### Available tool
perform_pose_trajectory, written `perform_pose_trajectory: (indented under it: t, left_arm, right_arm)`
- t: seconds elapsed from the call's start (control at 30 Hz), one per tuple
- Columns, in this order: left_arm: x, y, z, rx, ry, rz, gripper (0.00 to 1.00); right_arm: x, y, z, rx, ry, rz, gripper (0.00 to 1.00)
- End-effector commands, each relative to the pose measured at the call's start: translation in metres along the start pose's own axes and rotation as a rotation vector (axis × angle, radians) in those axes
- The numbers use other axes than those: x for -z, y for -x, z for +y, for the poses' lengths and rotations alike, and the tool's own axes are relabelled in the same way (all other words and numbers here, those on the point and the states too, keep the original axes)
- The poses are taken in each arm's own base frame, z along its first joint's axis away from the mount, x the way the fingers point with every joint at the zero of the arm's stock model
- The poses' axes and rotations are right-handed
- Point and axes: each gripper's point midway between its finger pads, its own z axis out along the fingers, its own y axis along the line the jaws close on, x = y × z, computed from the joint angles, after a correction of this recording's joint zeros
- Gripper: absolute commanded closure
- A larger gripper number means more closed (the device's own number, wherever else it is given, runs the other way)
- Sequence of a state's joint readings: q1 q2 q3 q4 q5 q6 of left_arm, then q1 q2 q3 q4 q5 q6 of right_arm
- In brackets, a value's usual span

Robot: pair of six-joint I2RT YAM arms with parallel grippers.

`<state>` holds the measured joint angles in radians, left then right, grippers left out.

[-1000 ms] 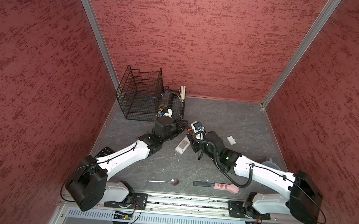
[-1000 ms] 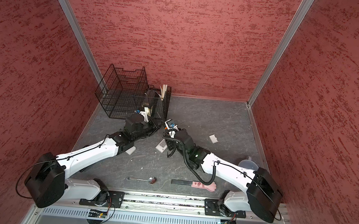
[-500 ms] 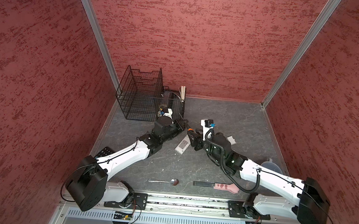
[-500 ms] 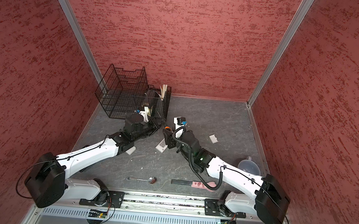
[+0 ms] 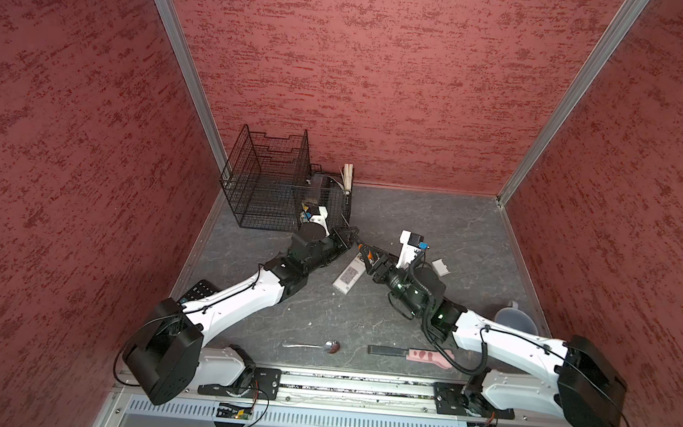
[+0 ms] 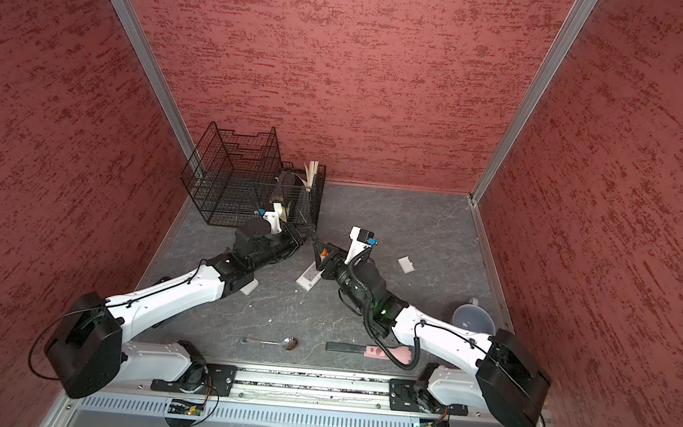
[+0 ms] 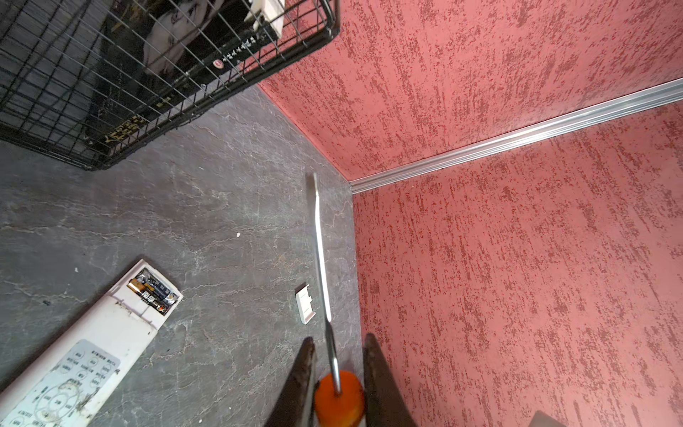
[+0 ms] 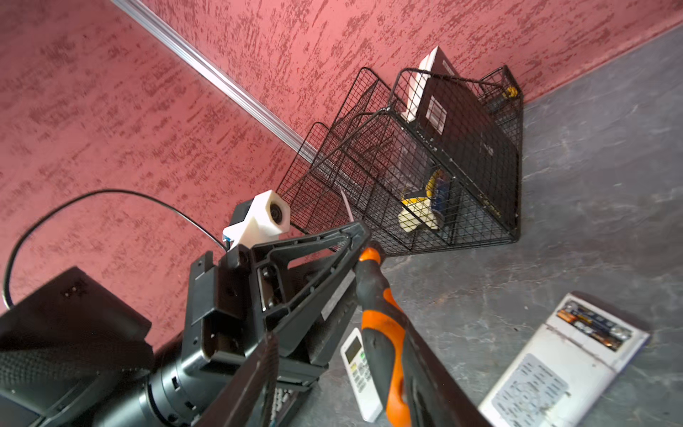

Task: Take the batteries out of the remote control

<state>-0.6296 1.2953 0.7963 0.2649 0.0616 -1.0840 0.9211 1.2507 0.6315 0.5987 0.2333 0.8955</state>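
Observation:
The white remote control (image 5: 349, 274) (image 7: 92, 340) (image 8: 561, 369) lies on the grey floor with its compartment open. The batteries (image 7: 153, 290) (image 8: 591, 325) sit inside it. Its cover (image 5: 440, 267) (image 7: 306, 304) lies apart to the right. My left gripper (image 5: 352, 237) (image 7: 339, 337) is shut on the orange front end of the screwdriver (image 7: 338, 399) (image 8: 384, 332), and the shaft points out past its fingers. My right gripper (image 5: 366, 254) (image 8: 338, 332) is open around the screwdriver's handle, which rests along one finger while the other stands well off.
A black wire basket (image 5: 275, 184) with boxes stands at the back left, close behind the left gripper. A small white remote (image 8: 360, 373) lies under the left arm. A spoon (image 5: 312, 345), a pink-handled tool (image 5: 416, 355) and a clear cup (image 5: 512, 320) lie near the front.
The right wrist has turned and risen a little, and its jaws have widened a little. The left gripper has kept its place and its hold.

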Motion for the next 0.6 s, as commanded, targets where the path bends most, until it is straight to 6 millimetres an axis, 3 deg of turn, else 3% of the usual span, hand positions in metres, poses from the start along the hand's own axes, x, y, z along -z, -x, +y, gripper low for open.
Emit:
perform_pose_trajectory:
  t: [0.0, 0.37, 0.57]
  left_arm:
    - [0.007, 0.002, -0.016, -0.011, -0.065, -0.019, 1.00]
    - [0.010, 0.005, -0.024, -0.025, -0.089, -0.029, 1.00]
    - [0.008, 0.004, -0.023, -0.026, -0.085, -0.028, 1.00]
  right_arm:
    - [-0.002, 0.006, 0.001, -0.102, 0.014, -0.035, 0.44]
    - [0.000, -0.001, -0.019, -0.159, -0.050, -0.019, 0.45]
    - [-0.002, -0.003, -0.019, -0.126, -0.068, 0.000, 0.46]
